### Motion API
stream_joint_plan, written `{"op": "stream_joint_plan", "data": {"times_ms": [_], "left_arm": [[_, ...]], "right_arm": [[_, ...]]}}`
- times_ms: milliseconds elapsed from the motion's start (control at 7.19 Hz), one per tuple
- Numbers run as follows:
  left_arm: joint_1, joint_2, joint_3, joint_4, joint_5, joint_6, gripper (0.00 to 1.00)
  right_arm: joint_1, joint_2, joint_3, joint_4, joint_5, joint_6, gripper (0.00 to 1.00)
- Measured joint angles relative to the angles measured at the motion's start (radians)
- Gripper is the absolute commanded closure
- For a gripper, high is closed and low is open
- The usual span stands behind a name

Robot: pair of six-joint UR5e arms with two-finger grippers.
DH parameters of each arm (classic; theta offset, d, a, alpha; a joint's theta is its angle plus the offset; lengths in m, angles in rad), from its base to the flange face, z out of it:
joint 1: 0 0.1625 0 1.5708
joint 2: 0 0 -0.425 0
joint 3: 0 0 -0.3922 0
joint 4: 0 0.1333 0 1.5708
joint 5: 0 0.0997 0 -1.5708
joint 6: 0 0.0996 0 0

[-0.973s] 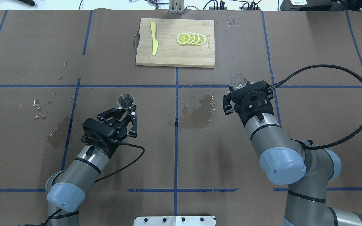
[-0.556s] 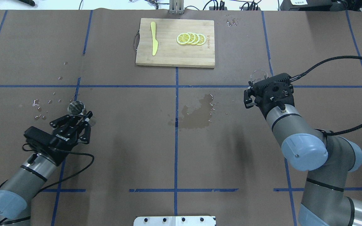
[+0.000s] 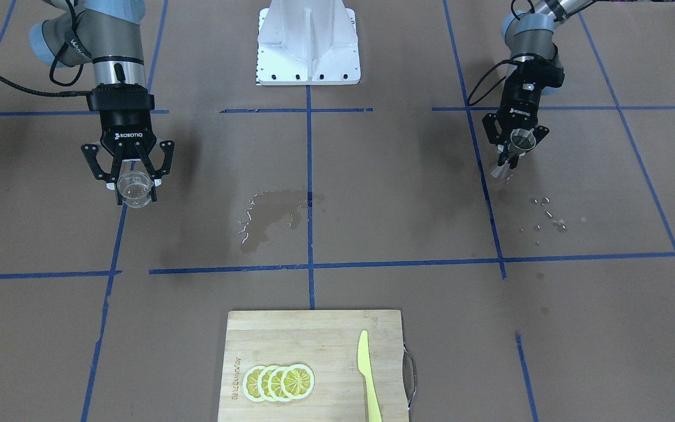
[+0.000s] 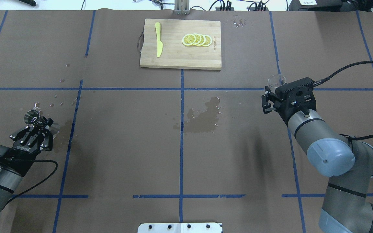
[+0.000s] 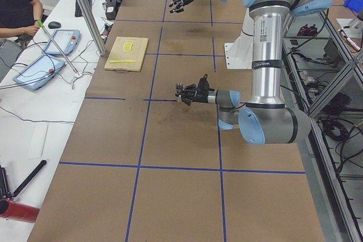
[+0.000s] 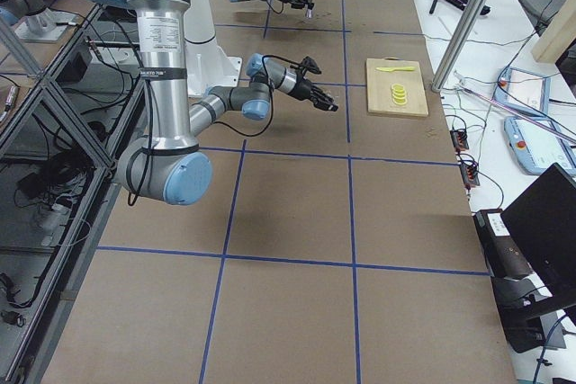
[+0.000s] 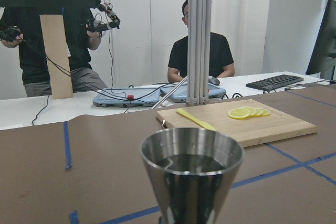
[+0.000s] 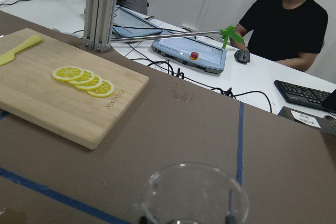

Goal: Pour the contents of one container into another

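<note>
My left gripper point(image 4: 42, 124) is shut on the steel hourglass jigger point(image 4: 32, 117) at the table's far left, well above the paper. In the front view the jigger point(image 3: 516, 149) hangs a little tilted in that gripper point(image 3: 515, 146). The left wrist view shows the jigger point(image 7: 191, 177) close up, upright, with a dark inside. My right gripper point(image 4: 272, 95) is shut on the small clear glass cup point(image 4: 276, 81) at the right of the table. In the front view the cup point(image 3: 133, 192) sits between the fingers of this gripper point(image 3: 133, 183). The cup's rim point(image 8: 191, 192) fills the bottom of the right wrist view.
A wooden cutting board point(image 4: 180, 56) at the back centre carries lemon slices point(image 4: 197, 39) and a yellow knife point(image 4: 158, 43). A wet spill point(image 4: 204, 116) darkens the paper mid-table. Droplets point(image 4: 44, 106) lie by the jigger. People stand and sit beyond the table's far edge.
Both arms have swung outward. The left gripper carried the jigger from left of centre to the far left. The right gripper carried the cup further right.
</note>
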Motion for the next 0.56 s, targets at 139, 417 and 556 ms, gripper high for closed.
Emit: {"op": "stream_joint_plan", "data": {"times_ms": [139, 417, 556], "left_arm": [[0.019, -0.001, 0.008, 0.004, 0.019, -0.004, 1.00], [0.052, -0.017, 0.013, 0.012, 0.031, -0.004, 1.00], [0.061, -0.021, 0.016, 0.013, 0.031, -0.005, 1.00]], "right_arm": [[0.000, -0.001, 0.000, 0.003, 0.003, 0.000, 1.00], [-0.001, -0.003, -0.001, 0.005, 0.005, 0.001, 1.00], [-0.002, -0.003, -0.001, 0.006, 0.005, 0.001, 1.00]]}}
